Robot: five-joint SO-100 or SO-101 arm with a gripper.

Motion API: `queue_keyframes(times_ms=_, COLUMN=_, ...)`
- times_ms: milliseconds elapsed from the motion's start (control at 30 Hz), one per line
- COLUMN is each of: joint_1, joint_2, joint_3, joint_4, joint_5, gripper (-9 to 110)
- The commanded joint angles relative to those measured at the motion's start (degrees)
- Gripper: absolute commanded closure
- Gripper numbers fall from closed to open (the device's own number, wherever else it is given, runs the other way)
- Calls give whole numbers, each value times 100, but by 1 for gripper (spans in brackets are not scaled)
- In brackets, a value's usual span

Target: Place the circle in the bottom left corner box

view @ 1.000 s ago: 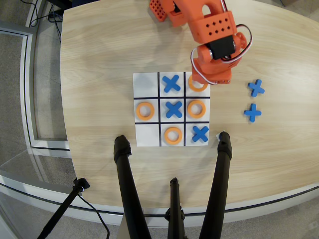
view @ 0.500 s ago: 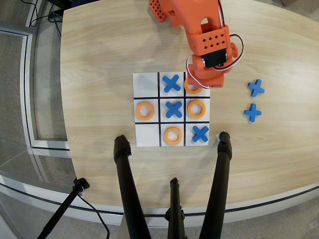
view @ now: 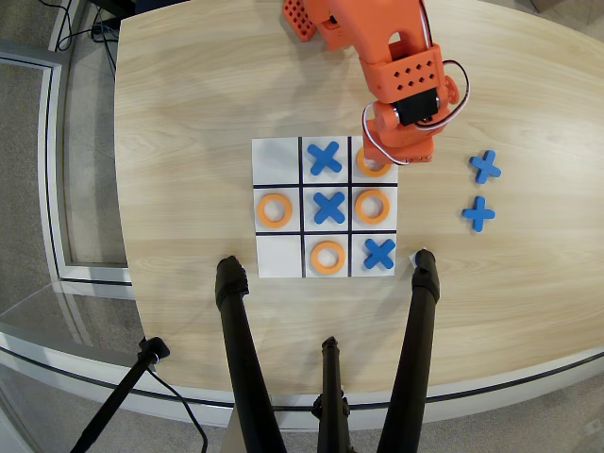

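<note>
The orange arm (view: 377,42) reaches down from above, its gripper beneath the wrist.

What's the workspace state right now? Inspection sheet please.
Surface: light wooden table, with a white paper grid of nine cells at its middle.
Job's things: four orange rings. One sits in the top right cell, partly under the arm; others in the middle left, middle right and bottom middle cells. The bottom left cell is empty, as is the top left.
Clutter: three blue crosses on the grid; two spare ones off to the right.
Grippers: orange arm over the top right cell; nearly closed.
Cables: white wires on the arm; black leads on the floor.
Surroundings: black tripod legs in front.
</note>
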Motion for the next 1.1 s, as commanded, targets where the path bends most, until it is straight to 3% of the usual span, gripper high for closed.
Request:
queue_keyframes(times_ms=0, joint_1=-18, joint_2=9, joint_3=70, joint_4=70, joint_5=-18, gripper=102)
queue_keyframes(times_ms=400, joint_1=44, joint_2=246, joint_3=-114, joint_4=422, joint_5=-167, gripper=91)
queue_keyframes(times_ms=767, joint_1=519, joint_2=1037, joint_3=-1775, joint_4=1521, joint_5=-615, gripper=89)
queue_keyframes(times_ms=933, joint_1=879, joint_2=2285, joint_3=-1635, joint_4=1767, joint_5=-861, gripper=89)
queue_keyframes(times_ms=1067, joint_1=1125, joint_2=4175, joint_3=-114, joint_4=1784, joint_5=-1116, gripper=89)
